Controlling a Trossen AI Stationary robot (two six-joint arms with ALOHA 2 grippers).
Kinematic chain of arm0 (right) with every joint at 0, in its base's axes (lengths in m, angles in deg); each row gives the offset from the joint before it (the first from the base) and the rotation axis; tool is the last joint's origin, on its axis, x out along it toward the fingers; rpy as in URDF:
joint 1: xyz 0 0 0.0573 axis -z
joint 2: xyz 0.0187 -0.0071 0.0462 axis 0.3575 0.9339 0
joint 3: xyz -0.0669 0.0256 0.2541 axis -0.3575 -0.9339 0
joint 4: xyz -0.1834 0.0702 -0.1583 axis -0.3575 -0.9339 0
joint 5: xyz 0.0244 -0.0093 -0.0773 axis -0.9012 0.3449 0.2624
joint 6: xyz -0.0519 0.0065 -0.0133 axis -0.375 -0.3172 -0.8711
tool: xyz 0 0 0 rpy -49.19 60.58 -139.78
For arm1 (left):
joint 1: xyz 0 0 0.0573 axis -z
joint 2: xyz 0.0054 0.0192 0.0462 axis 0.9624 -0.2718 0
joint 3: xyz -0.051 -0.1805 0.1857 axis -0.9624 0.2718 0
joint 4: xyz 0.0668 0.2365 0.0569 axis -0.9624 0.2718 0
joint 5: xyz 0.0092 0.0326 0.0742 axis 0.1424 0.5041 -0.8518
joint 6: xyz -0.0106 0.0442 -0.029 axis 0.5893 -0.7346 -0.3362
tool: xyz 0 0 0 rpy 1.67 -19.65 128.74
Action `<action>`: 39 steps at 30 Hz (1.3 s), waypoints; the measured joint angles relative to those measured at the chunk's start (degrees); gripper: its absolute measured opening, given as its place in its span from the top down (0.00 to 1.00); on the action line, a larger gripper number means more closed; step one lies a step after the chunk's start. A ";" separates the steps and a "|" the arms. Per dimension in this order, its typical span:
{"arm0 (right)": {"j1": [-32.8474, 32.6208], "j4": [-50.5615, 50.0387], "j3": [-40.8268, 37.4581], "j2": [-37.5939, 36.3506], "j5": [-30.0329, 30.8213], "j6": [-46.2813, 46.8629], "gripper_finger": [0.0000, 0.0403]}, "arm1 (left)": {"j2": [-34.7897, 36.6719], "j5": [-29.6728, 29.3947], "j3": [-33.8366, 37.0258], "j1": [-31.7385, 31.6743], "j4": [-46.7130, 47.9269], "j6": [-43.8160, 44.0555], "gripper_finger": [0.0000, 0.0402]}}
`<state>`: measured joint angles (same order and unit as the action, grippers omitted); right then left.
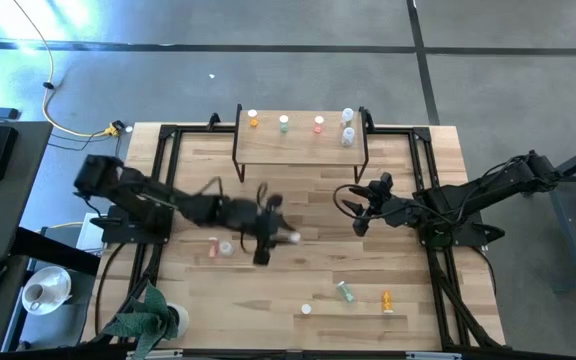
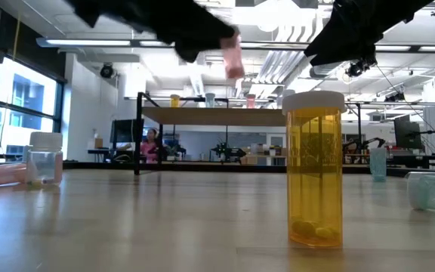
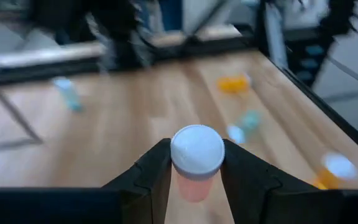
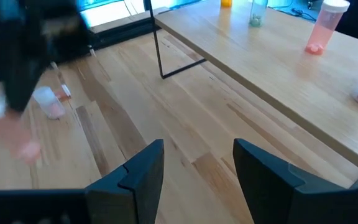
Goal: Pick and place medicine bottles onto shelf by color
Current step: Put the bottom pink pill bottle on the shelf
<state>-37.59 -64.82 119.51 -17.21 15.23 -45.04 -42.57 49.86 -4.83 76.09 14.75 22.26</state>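
My left gripper [image 1: 271,236] is over the middle of the table, shut on a pink bottle with a white cap [image 3: 196,149]. The bottle also shows in the low view [image 2: 233,59]. My right gripper [image 4: 197,165] is open and empty, in front of the shelf [image 1: 303,148] on its right side. On the shelf top stand an orange bottle [image 1: 253,120], a green one [image 1: 284,124], a red one [image 1: 318,124] and two clear ones [image 1: 348,127]. A pink bottle [image 1: 214,245] lies and a clear one [image 1: 228,247] stands on the table near my left gripper. My left gripper pinches the pink bottle's body just below the white cap [image 3: 194,185] between its two fingers [image 3: 156,169], one on each side. The bottle is lifted well clear of the table, with its cap end [image 2: 231,39] uppermost and slightly tilted.
A green bottle [image 1: 345,291] and two orange ones are near the table's front edge. One orange bottle stands upright close to the low camera [image 2: 314,170]. A potted plant [image 1: 148,318] stands at the front left corner.
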 joint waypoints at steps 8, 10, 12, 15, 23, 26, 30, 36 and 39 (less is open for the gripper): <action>0.00 0.20 -0.02 -0.02 0.28 0.00 0.54 | 2.18 1.68 -11.69 -13.87 14.00 -4.72 0.71; 0.00 0.19 -0.02 -0.02 0.28 0.01 0.54 | 1.72 2.46 -14.78 -17.03 16.98 -5.45 0.71; 0.00 0.19 -0.02 -0.02 0.28 -0.01 0.54 | 0.58 3.95 -16.93 -19.73 17.09 -5.43 0.71; 0.00 0.19 -0.02 -0.02 0.29 0.00 0.54 | -0.75 5.82 -19.28 -23.08 17.43 -5.44 0.71; 0.00 0.27 -0.02 -0.04 1.07 -0.02 0.54 | -6.83 7.57 -24.75 -27.59 17.47 -6.59 0.71; 0.00 0.37 -0.04 -0.04 1.16 -0.01 0.54 | -10.00 9.11 -27.88 -28.39 17.56 -7.17 0.71; 0.07 0.39 -0.04 -0.04 1.24 -1.39 0.54 | -13.65 8.96 -32.00 -28.98 20.40 -8.84 0.71; 0.22 0.58 0.02 -0.04 1.26 -2.85 0.54 | -18.11 8.70 -36.85 -29.67 24.53 -10.76 0.71; 0.22 0.63 0.02 -0.04 1.24 -3.05 0.54 | -19.42 8.60 -38.08 -30.23 25.52 -10.97 0.71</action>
<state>-37.37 -64.19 119.53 -17.25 16.47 -48.08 -61.99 58.45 -42.91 45.86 40.27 11.29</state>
